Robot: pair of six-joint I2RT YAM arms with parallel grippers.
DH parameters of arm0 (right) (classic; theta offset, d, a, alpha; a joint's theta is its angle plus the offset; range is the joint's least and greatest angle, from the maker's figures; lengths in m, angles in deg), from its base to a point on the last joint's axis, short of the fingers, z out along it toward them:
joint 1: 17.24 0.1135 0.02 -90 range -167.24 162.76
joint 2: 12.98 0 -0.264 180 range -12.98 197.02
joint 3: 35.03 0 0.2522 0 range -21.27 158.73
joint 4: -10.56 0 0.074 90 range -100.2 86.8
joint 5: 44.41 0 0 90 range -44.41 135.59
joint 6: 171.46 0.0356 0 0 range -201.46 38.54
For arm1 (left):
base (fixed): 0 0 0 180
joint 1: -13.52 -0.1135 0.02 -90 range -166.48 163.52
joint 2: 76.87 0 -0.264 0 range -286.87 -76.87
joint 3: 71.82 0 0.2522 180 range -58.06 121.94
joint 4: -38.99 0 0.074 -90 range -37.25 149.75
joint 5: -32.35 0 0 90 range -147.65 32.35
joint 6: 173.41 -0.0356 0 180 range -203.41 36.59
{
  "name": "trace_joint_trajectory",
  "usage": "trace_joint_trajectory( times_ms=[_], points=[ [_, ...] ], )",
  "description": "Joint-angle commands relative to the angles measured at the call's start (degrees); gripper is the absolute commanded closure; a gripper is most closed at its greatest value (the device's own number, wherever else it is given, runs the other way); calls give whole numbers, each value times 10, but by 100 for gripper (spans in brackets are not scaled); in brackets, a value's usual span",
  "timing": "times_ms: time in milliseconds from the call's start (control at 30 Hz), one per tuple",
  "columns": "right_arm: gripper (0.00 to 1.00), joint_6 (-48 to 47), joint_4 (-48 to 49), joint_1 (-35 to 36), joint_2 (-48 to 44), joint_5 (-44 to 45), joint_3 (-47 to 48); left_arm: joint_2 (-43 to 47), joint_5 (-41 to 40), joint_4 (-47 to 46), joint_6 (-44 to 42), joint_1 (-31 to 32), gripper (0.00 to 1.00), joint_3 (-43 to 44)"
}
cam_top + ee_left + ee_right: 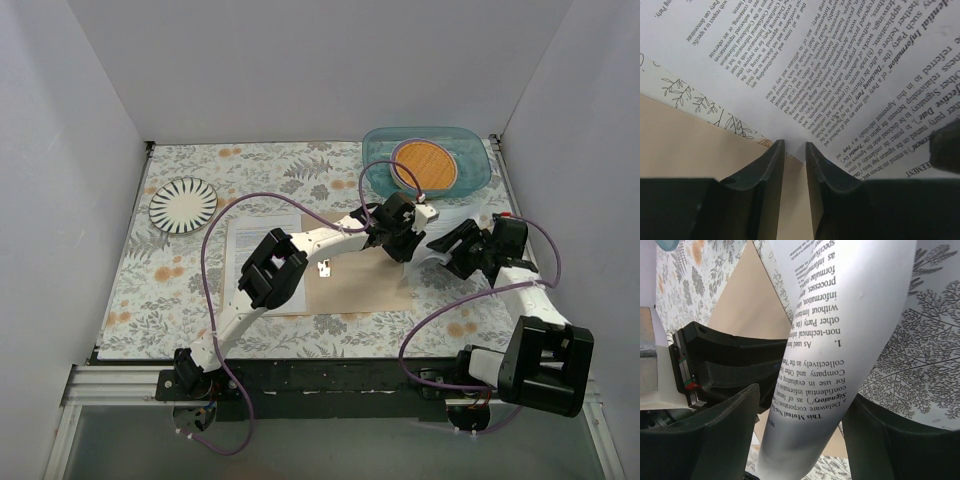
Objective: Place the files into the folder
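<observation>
The tan folder [350, 285] lies flat in the middle of the table, with a small metal clip [324, 267] on it. One printed sheet [255, 240] lies flat at its left. A second sheet [452, 215] bows upward at the folder's right end, between both grippers. My left gripper [402, 228] reaches over the folder [685, 140]. Its tips [795, 145] stand a narrow gap apart at that sheet's edge [840, 60]. My right gripper [455, 250] is wide open. The curled sheet [840, 340] rises between its fingers [805, 395].
A blue tray [470, 150] holding an orange round mat [425, 165] stands at the back right, just behind the grippers. A striped plate [183, 204] sits at the back left. White walls close in the floral tablecloth [160, 290] on three sides.
</observation>
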Motion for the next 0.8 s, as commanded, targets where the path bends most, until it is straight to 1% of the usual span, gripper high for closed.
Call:
trace_joint_trajectory(
  times_ms=[0, 100, 300, 367, 533, 633, 733, 767],
  points=[
    [27, 3, 32, 13, 12, -22, 42, 35, -10, 41, -7, 4, 77, -12],
    [27, 3, 24, 15, 12, -16, 65, 34, -8, 44, -6, 3, 77, -8],
    [28, -35, -61, 28, -18, 52, 124, 30, -7, 48, -6, 3, 77, -1],
    [28, -35, -74, 28, -35, 74, 120, 28, -5, 49, -5, 3, 77, 0],
    [30, -27, -63, 28, -43, 82, 88, 31, -4, 51, -3, 4, 78, 1],
    [35, -33, -75, 28, -31, 87, 92, 35, -5, 49, -3, 3, 78, -5],
    [44, -40, -87, 28, -34, 102, 92, 38, -7, 48, -5, 3, 78, -7],
    [53, -43, -94, 28, -34, 106, 96, 37, -8, 49, -5, 3, 78, -7]
  ],
)
